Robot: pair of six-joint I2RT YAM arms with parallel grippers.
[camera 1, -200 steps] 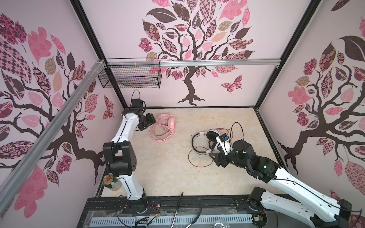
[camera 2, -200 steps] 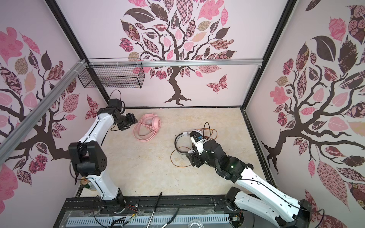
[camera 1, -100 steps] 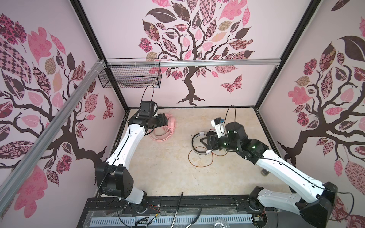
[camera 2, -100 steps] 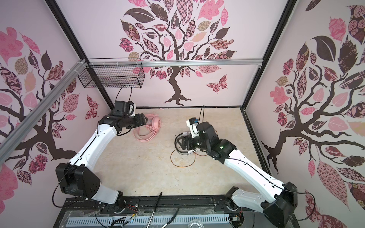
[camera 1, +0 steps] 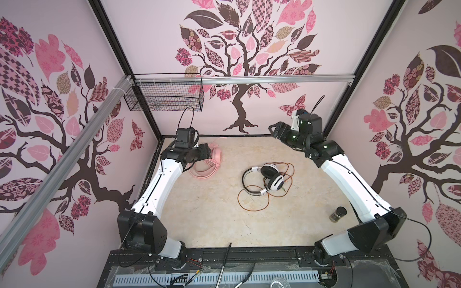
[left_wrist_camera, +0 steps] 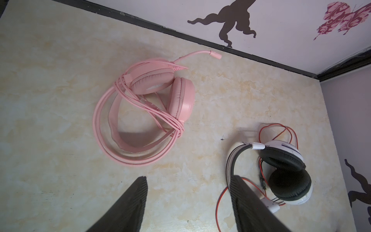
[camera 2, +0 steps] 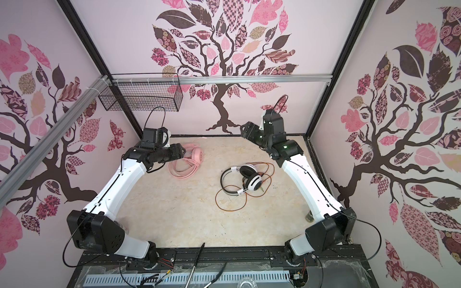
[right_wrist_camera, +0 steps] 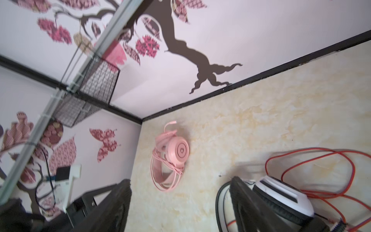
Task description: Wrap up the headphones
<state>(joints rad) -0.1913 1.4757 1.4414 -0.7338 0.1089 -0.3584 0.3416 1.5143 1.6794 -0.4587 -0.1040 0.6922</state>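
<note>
Pink headset (left_wrist_camera: pixel 181 98) lies near the table's (camera 1: pixel 212 224) back-left corner, close to the black back edge, with its pink cord wound round band and cups. Left gripper (left_wrist_camera: pixel 188 177) hovers above it, jaws spread, nothing between them. White-and-black headset (camera 1: pixel 275 182) lies right of centre, well apart from the pink one. Its orange-red cord (camera 1: pixel 252 211) sprawls in loose loops around it and toward the front. Right gripper (right_wrist_camera: pixel 179 179) hangs high by the back wall, jaws wide, empty, well apart from that headset. Broad bare tabletop between the headsets and along the front. Small dark jar (camera 1: pixel 338 214) near the right edge, beside the right arm. Wire basket (camera 1: pixel 164 99) on the wall above the back-left corner
</note>
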